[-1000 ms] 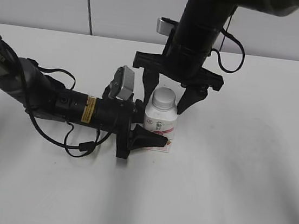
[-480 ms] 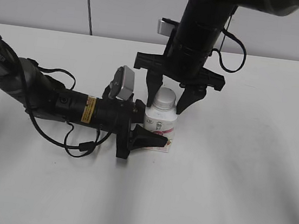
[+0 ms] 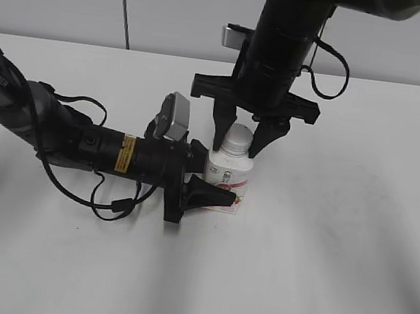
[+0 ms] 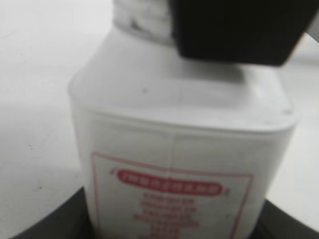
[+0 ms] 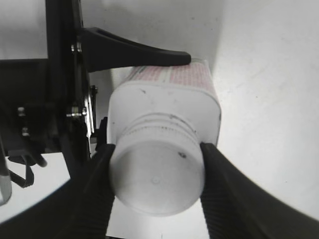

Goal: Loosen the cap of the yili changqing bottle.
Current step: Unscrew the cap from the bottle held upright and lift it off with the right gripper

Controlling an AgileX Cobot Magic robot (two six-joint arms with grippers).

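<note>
Looking at the exterior view, you see the right gripper (image 3: 244, 137) has narrowed onto the small ribbed white plastic cap (image 3: 237, 139) of the squat white pink-labelled bottle (image 3: 227, 176), which stands on the white table (image 3: 337, 242), so twisting looks ready to begin. Your left gripper (image 3: 207, 183) clamps the bottle's body. Your left wrist view shows the label close up. Your right wrist view alone shows both pads (image 5: 97, 184) touching the cap.

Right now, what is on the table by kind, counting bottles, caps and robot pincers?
Bottles: 1, the yili changqing bottle, upright.
Caps: 1, the white cap, on the bottle's neck.
Pincers: 2, the left pincer around the bottle's body, and the right pincer with its fingers on either side of the cap.
Total: 4
</note>
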